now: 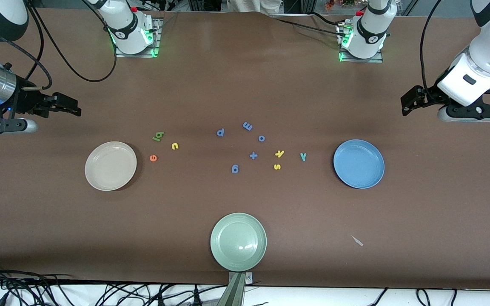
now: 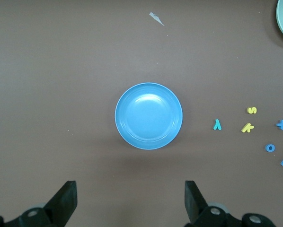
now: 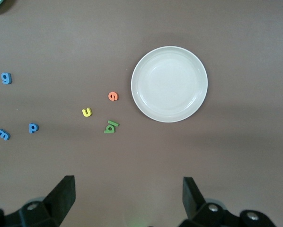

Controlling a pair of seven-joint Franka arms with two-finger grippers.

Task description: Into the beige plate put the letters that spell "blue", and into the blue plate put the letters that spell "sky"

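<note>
The beige plate [image 1: 110,165] lies toward the right arm's end, empty. Beside it are the green b and l [image 1: 158,136], touching each other, the yellow u [image 1: 175,146] and the orange e [image 1: 153,158]. The blue plate [image 1: 358,163] lies empty toward the left arm's end, with the teal y [image 1: 303,157], yellow k [image 1: 279,153] and yellow s [image 1: 277,166] beside it. My right gripper [image 3: 128,182] hangs open over bare table by the beige plate [image 3: 169,84]. My left gripper [image 2: 130,187] hangs open over bare table by the blue plate [image 2: 148,116]. Both hold nothing.
Several small blue letters [image 1: 253,155] are scattered mid-table between the two letter groups. A pale green plate [image 1: 238,241] sits near the table's front edge. A small white scrap [image 1: 357,241] lies nearer the camera than the blue plate.
</note>
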